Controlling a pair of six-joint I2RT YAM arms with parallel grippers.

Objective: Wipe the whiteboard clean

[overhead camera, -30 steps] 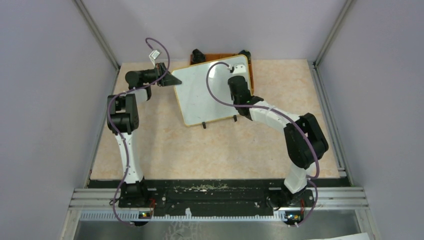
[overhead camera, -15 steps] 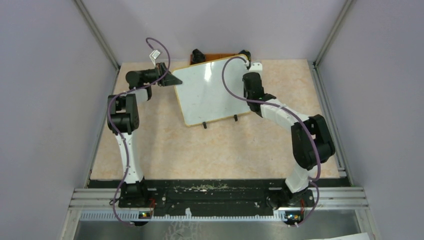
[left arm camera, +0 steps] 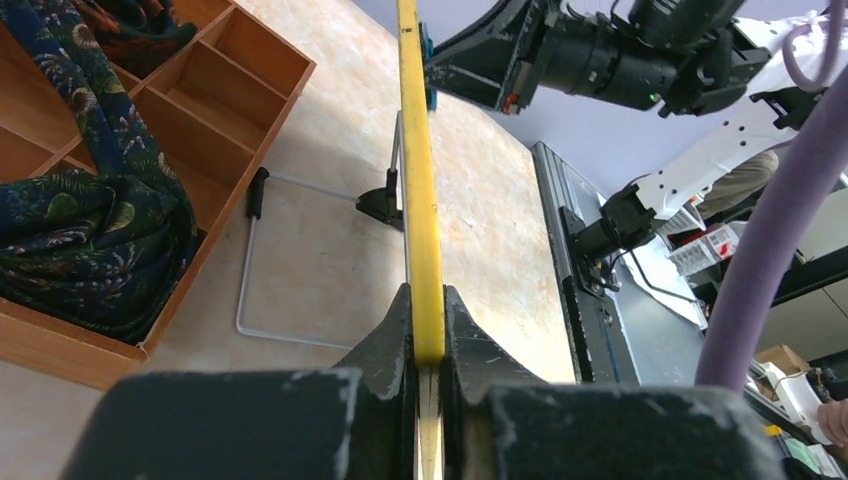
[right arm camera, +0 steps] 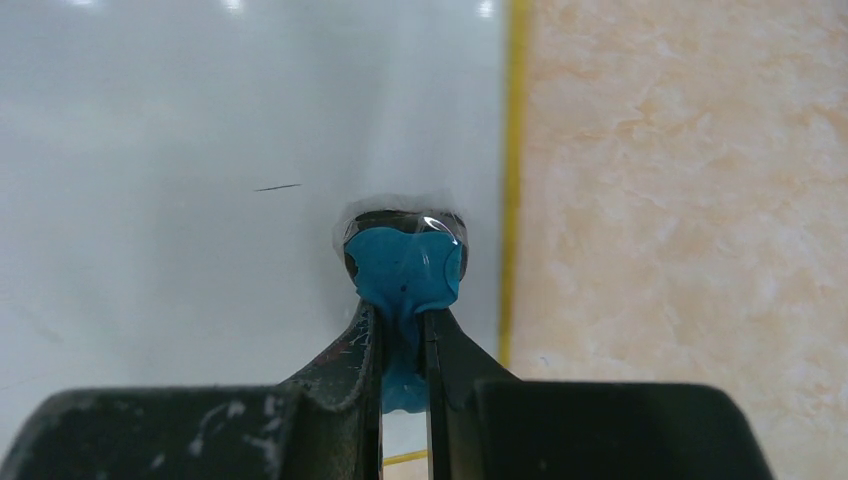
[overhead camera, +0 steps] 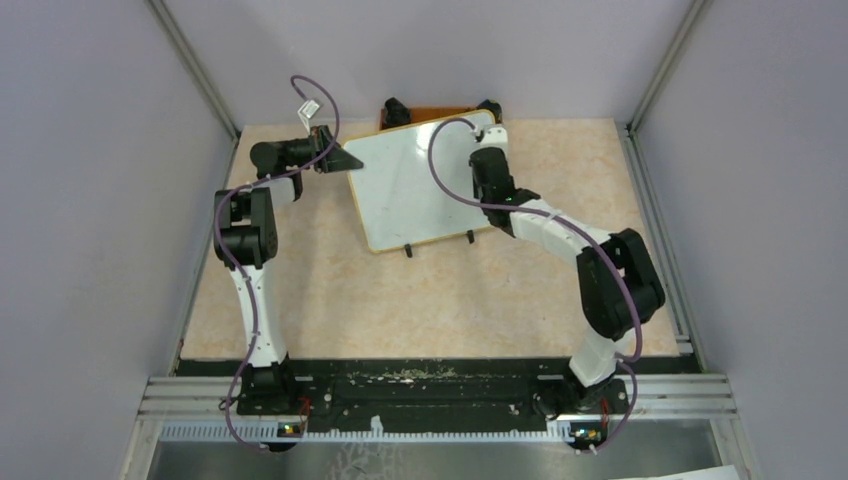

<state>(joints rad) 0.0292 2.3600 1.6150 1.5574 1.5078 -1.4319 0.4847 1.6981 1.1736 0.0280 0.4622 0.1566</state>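
Observation:
The whiteboard [overhead camera: 415, 190] stands tilted at the back of the table on two small black feet, and its face looks blank from above. My left gripper [overhead camera: 338, 158] is shut on its left edge. In the left wrist view the yellow frame [left arm camera: 420, 180] runs up from between the fingers of the left gripper [left arm camera: 427, 305]. My right gripper [overhead camera: 484, 150] is over the board's upper right part, shut on a blue soft eraser piece [right arm camera: 405, 268] that presses on the white surface [right arm camera: 200, 130] close to the yellow right edge [right arm camera: 513, 150]. One thin dark mark [right arm camera: 277, 187] shows left of the piece.
An orange wooden tray [overhead camera: 440, 112] sits behind the board; its compartments [left arm camera: 215, 85] hold a dark patterned cloth [left arm camera: 90, 210]. The board's wire stand [left arm camera: 250, 270] rests on the beige table [overhead camera: 400, 300]. Grey walls close in on three sides.
The right gripper swept right past the board's top right corner, then came back left onto the board. The left gripper and the board stayed put.

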